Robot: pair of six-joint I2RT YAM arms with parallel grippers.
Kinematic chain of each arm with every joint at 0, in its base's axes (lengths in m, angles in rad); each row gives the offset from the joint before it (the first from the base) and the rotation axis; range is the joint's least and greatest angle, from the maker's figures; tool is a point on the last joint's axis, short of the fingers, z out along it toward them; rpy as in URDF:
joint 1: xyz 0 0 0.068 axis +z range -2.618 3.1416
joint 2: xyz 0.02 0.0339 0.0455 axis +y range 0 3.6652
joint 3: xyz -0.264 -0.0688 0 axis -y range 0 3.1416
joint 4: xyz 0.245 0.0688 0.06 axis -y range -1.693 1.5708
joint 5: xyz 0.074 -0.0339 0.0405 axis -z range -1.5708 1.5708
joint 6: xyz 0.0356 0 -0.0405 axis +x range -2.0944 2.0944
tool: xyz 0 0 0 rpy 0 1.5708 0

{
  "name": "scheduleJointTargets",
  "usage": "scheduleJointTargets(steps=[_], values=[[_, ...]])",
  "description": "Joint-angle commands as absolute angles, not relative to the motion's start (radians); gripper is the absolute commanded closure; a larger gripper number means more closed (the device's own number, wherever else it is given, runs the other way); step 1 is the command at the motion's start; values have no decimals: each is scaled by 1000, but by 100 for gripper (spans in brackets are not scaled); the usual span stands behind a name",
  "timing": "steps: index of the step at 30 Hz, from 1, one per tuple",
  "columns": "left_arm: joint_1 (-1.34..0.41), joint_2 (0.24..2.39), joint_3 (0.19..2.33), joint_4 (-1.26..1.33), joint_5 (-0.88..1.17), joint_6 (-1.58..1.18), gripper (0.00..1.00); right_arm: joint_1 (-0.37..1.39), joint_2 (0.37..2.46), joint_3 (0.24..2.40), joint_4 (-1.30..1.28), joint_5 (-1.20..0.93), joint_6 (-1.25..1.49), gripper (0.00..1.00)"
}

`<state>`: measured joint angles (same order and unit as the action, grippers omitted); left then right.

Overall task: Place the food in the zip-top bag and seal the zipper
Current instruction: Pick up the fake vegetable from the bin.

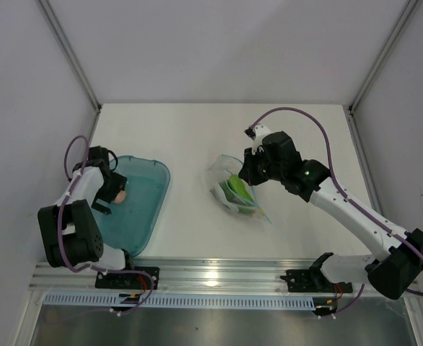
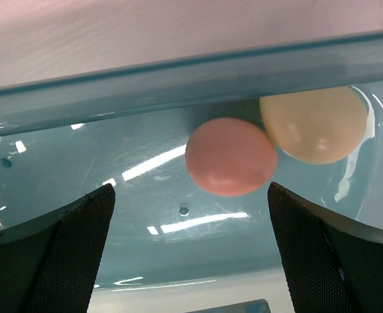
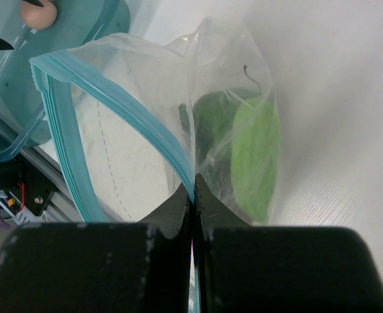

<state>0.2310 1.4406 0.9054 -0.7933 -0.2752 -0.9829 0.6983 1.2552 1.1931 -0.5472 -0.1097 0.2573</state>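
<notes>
Mid-loading: the right gripper (image 3: pixel 192 189) pinches the teal-blue zipper strip (image 3: pixel 119 104) of the clear crinkly zip-top bag (image 3: pixel 145 150) mid-table, with green toy food (image 3: pixel 253 156) inside. The left gripper (image 2: pixel 191 195), spread and empty, is poised at a pink toy egg (image 2: pixel 230 156) in the translucent blue oval tray (image 2: pixel 178 78) at left. Next it needs to close squarely on the egg.

Light is bright, white and even, falling from overhead: in the top view the bench (image 1: pixel 197 137) is nearly washed out, with only faint, soft-edged shadows beneath the arms. Ahead of the left tool (image 2: pixel 190 189), long white streaks of glare cross the glossy blue tray (image 2: pixel 145 85), and the pink food piece (image 2: pixel 231 156) carries a dull, diffuse highlight; that whole view is mildly soft. Just beyond the right tool (image 3: pixel 194 195), the zip-top bag (image 3: pixel 139 130) gives a pale sheen on its creases, while the tool's black body along the lower edge is blurred and featureless.
</notes>
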Motion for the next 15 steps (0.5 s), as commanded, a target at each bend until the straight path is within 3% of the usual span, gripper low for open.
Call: scheduleJointTargets(steps=[1,15], values=[[253,1457,943,-765,-259,-966,0,704,1250,1201,-509,-100,244,100],[259,1522,948,-746,-195,-940,1,706,1247,1190,-505,-94,245,100]])
